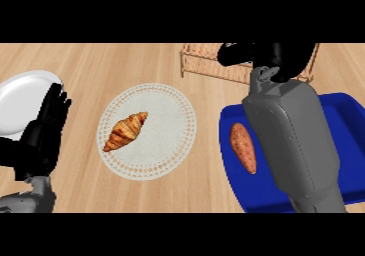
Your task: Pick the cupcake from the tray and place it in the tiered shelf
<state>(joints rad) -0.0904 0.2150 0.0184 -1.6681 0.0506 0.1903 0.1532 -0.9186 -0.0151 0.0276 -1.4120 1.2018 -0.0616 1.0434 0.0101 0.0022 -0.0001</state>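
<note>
Wooden counter (104,60), right robot hand (270,57) far forward above tiered shelf (200,66).

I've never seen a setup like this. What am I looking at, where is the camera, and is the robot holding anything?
This is a single view from the robot's head, looking steeply down at a wooden counter. The grey tubes are its forearms, and each ends in a black hand.

The left hand rests open at the left edge, fingers up, in front of a white plate. The right forearm stretches across a blue tray, with the right hand over a wire tiered shelf at the top.

In the middle of the counter sits a pale round plate with a croissant on it. A sweet potato lies in the tray.

No cupcake shows anywhere. I cannot tell from this view whether the right hand holds it.
</note>
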